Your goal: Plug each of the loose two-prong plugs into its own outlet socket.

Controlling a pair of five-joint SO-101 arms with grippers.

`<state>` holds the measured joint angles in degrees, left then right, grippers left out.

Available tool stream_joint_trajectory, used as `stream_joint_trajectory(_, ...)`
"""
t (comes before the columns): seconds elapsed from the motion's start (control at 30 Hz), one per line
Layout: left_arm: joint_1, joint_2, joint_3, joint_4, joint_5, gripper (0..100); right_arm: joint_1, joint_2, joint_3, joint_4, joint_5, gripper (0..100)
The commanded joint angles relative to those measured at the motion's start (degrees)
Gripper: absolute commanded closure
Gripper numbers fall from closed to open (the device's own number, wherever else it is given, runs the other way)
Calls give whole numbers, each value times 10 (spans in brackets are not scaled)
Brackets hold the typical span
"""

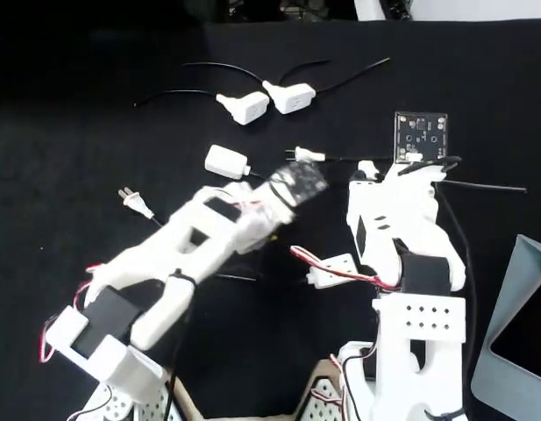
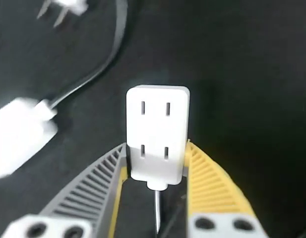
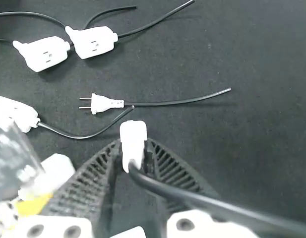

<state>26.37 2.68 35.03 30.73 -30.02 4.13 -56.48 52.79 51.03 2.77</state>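
A black matte surface (image 1: 68, 79) spreads under everything in the high view and is the dark ground in both wrist views (image 2: 252, 74) (image 3: 252, 139). A small dark square plate (image 1: 421, 136) sits at the end of the right arm, its face dotted with little pale marks; what it is cannot be told. Well below that plate and off to its right, at the picture's edge, stands a grey-blue tray (image 1: 514, 289) with a pale raised rim and a dark inside, cut off by the frame. Beyond the surface's far edge, above the plate, runs a pale strip of background (image 1: 489, 9).
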Motion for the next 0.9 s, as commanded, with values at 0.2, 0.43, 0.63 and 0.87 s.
stream_joint_trajectory(0.2,-81,-81,-28,151,30,843,-32,-5,-25,2,-1,984)
stream_joint_trajectory(0.43,-99,-222,5,185,135,705,-63,33,-23,0,-1,984)
stream_joint_trajectory(0.63,-166,-346,74,220,139,712,-121,133,-65,-3,0,985)
stream_joint_trajectory(0.87,-305,-495,211,215,157,712,-203,223,-125,-4,62,985)
